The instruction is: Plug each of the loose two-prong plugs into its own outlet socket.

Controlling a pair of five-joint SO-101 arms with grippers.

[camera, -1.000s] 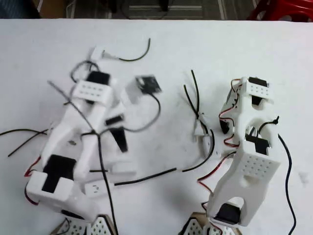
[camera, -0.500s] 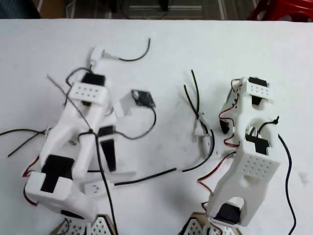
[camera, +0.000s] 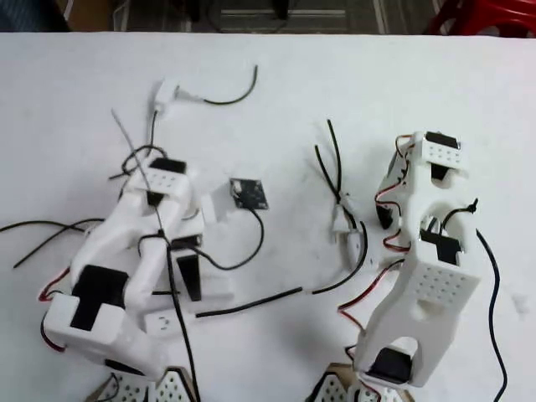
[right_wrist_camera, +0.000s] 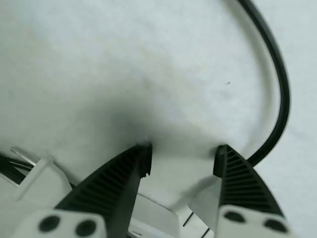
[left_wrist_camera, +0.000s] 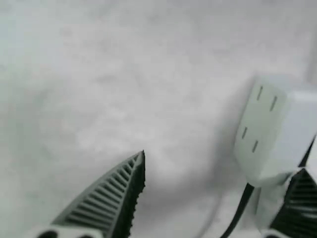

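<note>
A white outlet socket (left_wrist_camera: 267,134) with two pairs of slots lies flat on the table. It rests just beside one finger of my open left gripper (left_wrist_camera: 213,198), and nothing is between the fingers. From above, that gripper (camera: 189,270) points at the table's near side, next to a white block (camera: 213,290). A second socket (camera: 163,322) with a black cable lies closer to the near edge. One loose plug (camera: 166,90) sits at the far left, and two white plugs (camera: 345,228) lie in the middle. My right gripper (right_wrist_camera: 181,168) hangs open over bare table, with a white two-prong plug (right_wrist_camera: 32,171) beside it.
Black cables (camera: 251,301) cross the white table between the arms, and one curves (right_wrist_camera: 280,94) past my right gripper. Thin black wires (camera: 33,230) trail off the left edge. The right arm (camera: 427,260) stands folded at the right.
The left arm has drawn back toward the near edge, bringing its gripper down beside the white block. The right arm and the plugs have stayed put.
</note>
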